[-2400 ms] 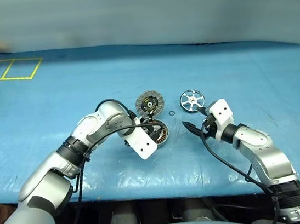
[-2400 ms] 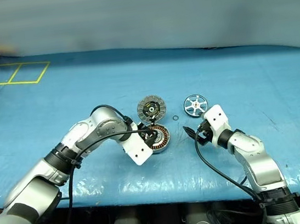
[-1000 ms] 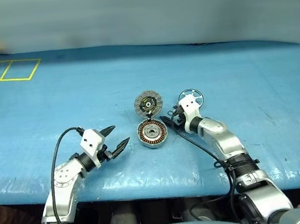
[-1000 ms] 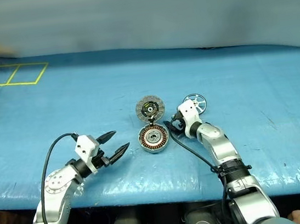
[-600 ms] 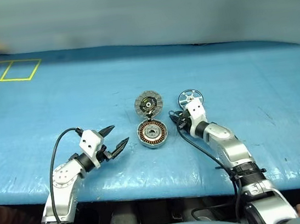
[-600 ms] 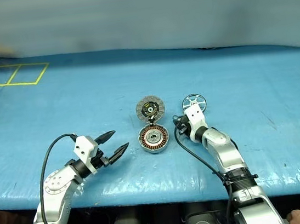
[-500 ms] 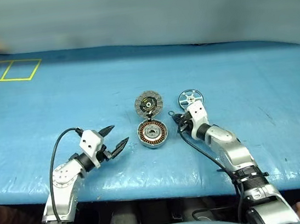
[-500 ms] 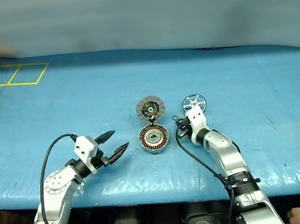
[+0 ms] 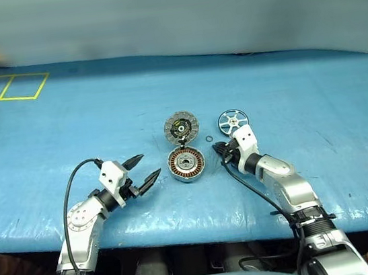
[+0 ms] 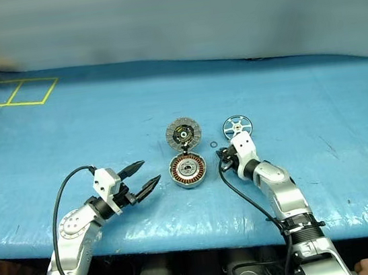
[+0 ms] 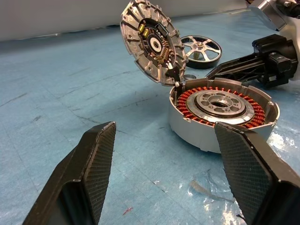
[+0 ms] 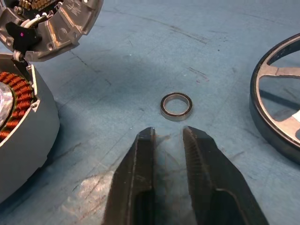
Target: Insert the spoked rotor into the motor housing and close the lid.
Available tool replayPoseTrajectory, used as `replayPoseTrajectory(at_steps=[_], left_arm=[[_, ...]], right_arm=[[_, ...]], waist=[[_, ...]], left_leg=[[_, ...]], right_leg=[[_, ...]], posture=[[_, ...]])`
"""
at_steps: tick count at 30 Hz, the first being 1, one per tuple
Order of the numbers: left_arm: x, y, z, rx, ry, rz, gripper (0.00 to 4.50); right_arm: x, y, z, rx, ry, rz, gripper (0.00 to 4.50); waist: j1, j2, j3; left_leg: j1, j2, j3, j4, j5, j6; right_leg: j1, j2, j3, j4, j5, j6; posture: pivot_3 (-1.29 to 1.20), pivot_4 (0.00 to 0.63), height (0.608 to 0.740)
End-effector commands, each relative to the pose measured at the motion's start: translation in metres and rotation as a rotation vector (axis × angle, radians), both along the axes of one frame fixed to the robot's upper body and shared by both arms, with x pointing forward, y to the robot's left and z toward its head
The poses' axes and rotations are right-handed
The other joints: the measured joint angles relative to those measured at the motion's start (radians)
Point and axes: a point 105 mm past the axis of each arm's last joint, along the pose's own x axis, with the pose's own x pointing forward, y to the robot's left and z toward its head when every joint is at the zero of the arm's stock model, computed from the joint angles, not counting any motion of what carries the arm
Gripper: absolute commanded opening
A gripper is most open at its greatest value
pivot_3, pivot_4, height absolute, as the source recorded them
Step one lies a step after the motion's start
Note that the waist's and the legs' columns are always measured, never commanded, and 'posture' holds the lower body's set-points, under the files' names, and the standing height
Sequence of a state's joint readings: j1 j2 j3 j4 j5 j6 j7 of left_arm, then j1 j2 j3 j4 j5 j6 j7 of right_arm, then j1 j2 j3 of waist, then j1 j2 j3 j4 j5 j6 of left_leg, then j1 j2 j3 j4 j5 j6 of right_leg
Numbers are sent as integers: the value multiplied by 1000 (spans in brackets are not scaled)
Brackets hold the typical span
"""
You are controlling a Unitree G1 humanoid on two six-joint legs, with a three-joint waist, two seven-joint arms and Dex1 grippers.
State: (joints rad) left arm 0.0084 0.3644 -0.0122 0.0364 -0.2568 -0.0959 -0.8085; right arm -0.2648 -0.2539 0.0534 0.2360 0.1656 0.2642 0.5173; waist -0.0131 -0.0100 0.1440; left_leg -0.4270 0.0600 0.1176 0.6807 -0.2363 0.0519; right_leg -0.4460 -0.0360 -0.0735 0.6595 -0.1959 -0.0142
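— Blue sheeting covers the desk [image 9: 66, 119]; yellow tape squares [image 9: 6, 87] sit at the upper left of the frame. Where are the parts?

— At frame centre. Motor housing [image 9: 186, 163] rests on the sheet, copper windings exposed. Lid [image 9: 182, 127] is hinged open, tilted up just above it in the frame, segmented grey face showing. Spoked rotor [image 9: 233, 121] lies flat to the right of the lid, apart from the housing. A small black ring [image 12: 176, 106] lies between lid and rotor.

— Left claw [image 9: 141, 171]?

— Fingers spread wide, empty, left of the housing and pointed at it, not touching.

— Right claw [image 12: 167, 138]?

— Fingers stand with a narrow gap, holding nothing. Tips sit just short of the ring, between housing and rotor.
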Motion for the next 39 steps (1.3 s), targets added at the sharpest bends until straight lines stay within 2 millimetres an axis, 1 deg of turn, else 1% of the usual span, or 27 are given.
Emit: replayPoseTrajectory(at_steps=[1, 5, 12, 15, 18, 20, 26, 30, 34, 37, 39], left_arm=[[1, -2, 7, -9, -20, -13, 3571], [1, -2, 6, -4, -16, -11, 3571], [1, -2, 5, 0, -11, -11, 3571], [0, -2, 4, 3, -6, -10, 3571], [-1, -1, 3, 5, -5, -8, 3571], [-1, -1, 3, 7, -4, -6, 3571], [0, -1, 2, 8, -3, -7, 3571], [-1, -1, 2, 7, -3, -10, 3571], [-1, -1, 2, 5, -4, -11, 3571], [-1, -1, 2, -2, -8, -13, 3571], [-1, -2, 2, -9, -10, -16, 3571]], right_arm=[[6, 3, 4, 0, -25, 1, 1223], [10, 7, 2, 27, -13, 6, 1223], [18, 7, -1, 5, -22, -15, 1223], [19, 7, 0, 6, -23, -8, 1223], [16, 13, 1, 15, -20, 34, 1795], [16, 15, 1, 14, -28, 37, 2365], [18, 17, -3, 4, -23, 27, 2365], [24, 15, -6, 0, -18, -10, 2365], [25, 15, -8, 8, -6, -17, 2365], [22, 13, -11, 6, 8, -15, 1702], [18, 9, -13, 3, 12, -17, 1053]], waist=[[0, 0, 0], [0, 0, 0], [-1, 0, 0], [-1, 0, 0], [-1, 0, 0], [-1, 0, 0], [-2, 0, 0], [-5, 0, 0], [-6, 0, 0], [-6, 0, 0], [-6, 0, 0]], left_leg=[[0, 0, 0, 0, 0, 0], [0, 0, 0, -1, 0, 1], [0, 0, 0, -1, 0, 0], [0, 0, 0, -1, 0, 0], [0, 0, 0, -1, 0, -1], [0, 0, 0, -1, 0, -1], [0, 0, 0, -2, -1, -1], [0, 0, 0, -2, -1, -2], [0, 0, 0, -2, -1, -2], [0, 0, 0, -2, -1, -2], [0, 0, 0, -3, -1, -2]], right_leg=[[0, 0, 0, 0, 0, 0], [0, 0, 0, -1, 0, 0], [0, 0, 0, 0, 0, 0], [0, 0, 0, -1, 0, 0], [0, 0, 0, -1, 0, 0], [0, 0, 0, -1, 0, 0], [-1, -1, 0, -1, 0, -1], [-1, 0, -1, -1, 0, -1], [-1, -1, -1, -1, 0, -1], [-1, -1, -1, -2, -1, -1], [-1, -1, -1, -2, -1, -1]], posture=[[0, 150, 740], [0, 150, 740], [0, 150, 740], [0, 150, 740], [0, 150, 740], [0, 150, 740], [0, 150, 740], [0, 150, 740], [0, 150, 740], [0, 150, 740], [0, 150, 740]])
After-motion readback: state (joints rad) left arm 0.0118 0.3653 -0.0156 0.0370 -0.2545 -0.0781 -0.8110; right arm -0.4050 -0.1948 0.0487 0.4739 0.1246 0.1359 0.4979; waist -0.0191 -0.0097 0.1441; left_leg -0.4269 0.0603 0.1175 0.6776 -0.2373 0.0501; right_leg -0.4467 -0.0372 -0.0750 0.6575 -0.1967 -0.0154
